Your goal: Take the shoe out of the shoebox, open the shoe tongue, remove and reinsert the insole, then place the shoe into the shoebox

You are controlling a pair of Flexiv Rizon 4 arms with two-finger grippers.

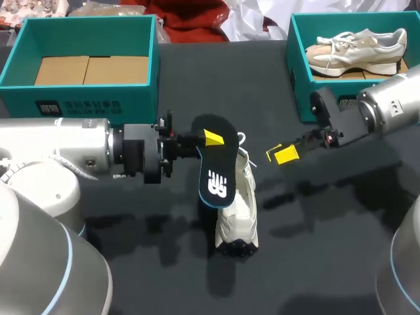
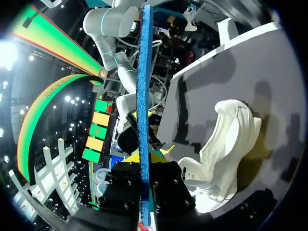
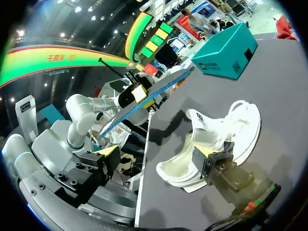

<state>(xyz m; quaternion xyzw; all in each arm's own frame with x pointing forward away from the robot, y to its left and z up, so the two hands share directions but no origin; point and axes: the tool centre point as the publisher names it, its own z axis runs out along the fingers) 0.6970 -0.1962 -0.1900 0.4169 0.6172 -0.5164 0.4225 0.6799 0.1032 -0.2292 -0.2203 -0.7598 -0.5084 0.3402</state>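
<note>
So the black insole is out of the shoe and is pinched near one end between the yellow tips of the left gripper, held up in the air over the middle of the table. In the left wrist view the insole is seen edge-on as a blue strip, running straight out from between that gripper's fingers. The white shoe is left lying on the table just below and beside the insole, about mid-table and a bit toward the front edge. It looks tipped onto its side, though that can't be told for sure. The right gripper is held spread wide with nothing in it, near the shoe on its right, and no contact with it can be made out. Two teal shoeboxes are set along the back edge. One is at the back left corner with its cardboard floor showing, the other at the back right corner with a second pale shoe lying in it.
</note>
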